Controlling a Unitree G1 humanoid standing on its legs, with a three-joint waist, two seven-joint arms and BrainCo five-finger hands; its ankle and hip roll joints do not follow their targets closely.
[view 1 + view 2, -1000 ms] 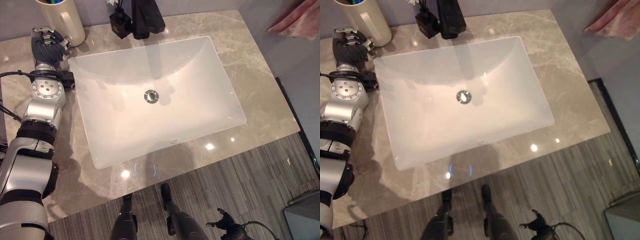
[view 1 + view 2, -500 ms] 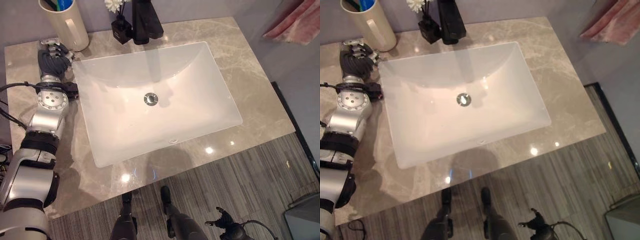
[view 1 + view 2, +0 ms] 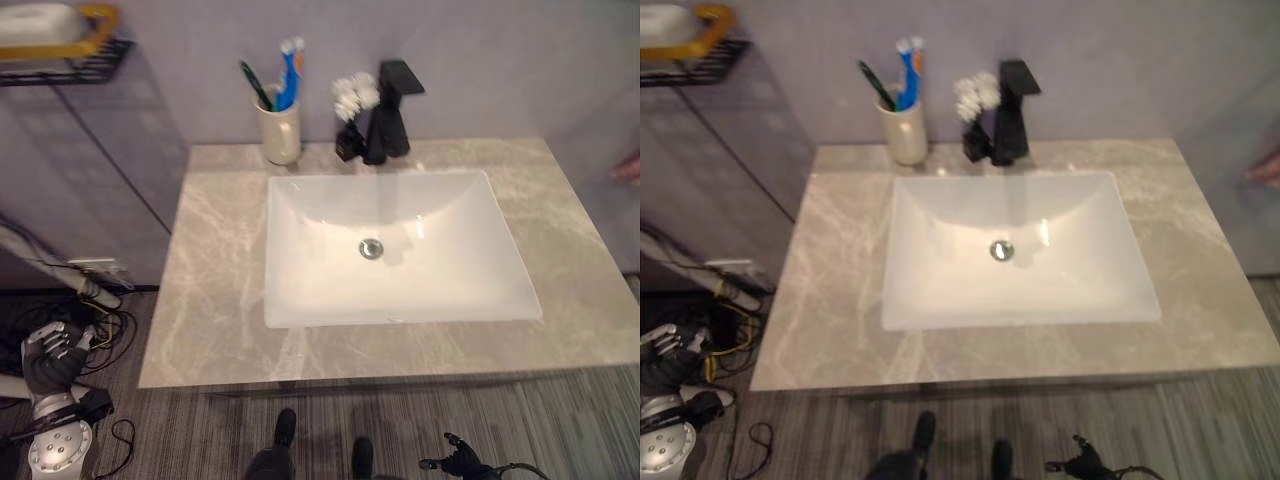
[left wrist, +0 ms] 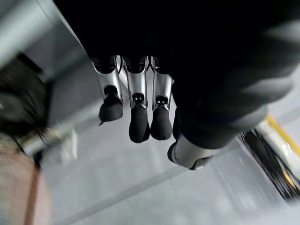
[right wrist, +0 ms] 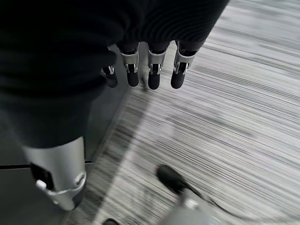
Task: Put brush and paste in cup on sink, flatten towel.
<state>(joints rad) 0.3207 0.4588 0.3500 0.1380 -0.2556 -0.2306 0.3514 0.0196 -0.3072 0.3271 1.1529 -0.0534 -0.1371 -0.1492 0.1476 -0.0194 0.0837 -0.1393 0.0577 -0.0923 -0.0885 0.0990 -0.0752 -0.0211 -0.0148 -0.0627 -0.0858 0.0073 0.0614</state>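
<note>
- Cup (image 3: 280, 131), cream with a handle, stands on the grey marble counter (image 3: 215, 270) at its back edge, just beside the rear left corner of the white sink (image 3: 395, 250). In the left eye view a dark-handled brush (image 3: 254, 84) and a blue tube of paste (image 3: 289, 66) stand up out of it, leaning apart.
- To the cup's right in the same view, a small black vase with white flowers (image 3: 352, 110) stands touching or nearly touching the black tap (image 3: 390, 110). Nothing blocks the sink basin; its drain (image 3: 371, 248) sits in the middle.
- High on the left wall, a black wire shelf (image 3: 60, 45) carries a yellow-rimmed item, cut off by the frame. A pink patch (image 3: 628, 168) shows at the right edge; too little is visible to tell what it is.
- The left hand (image 3: 50, 355) hangs low beside the counter over tangled cables on the floor, well apart from the cup.
- The right eye view shows the same layout, with the left hand (image 3: 665, 350) at the lower left edge.
- Left wrist view: the left hand (image 4: 140, 112) has fingers curled shut, grasping nothing; the background is blurred.
- Right wrist view: the right hand (image 5: 150, 70) hangs over striped grey flooring, fingers relaxed and empty.
</note>
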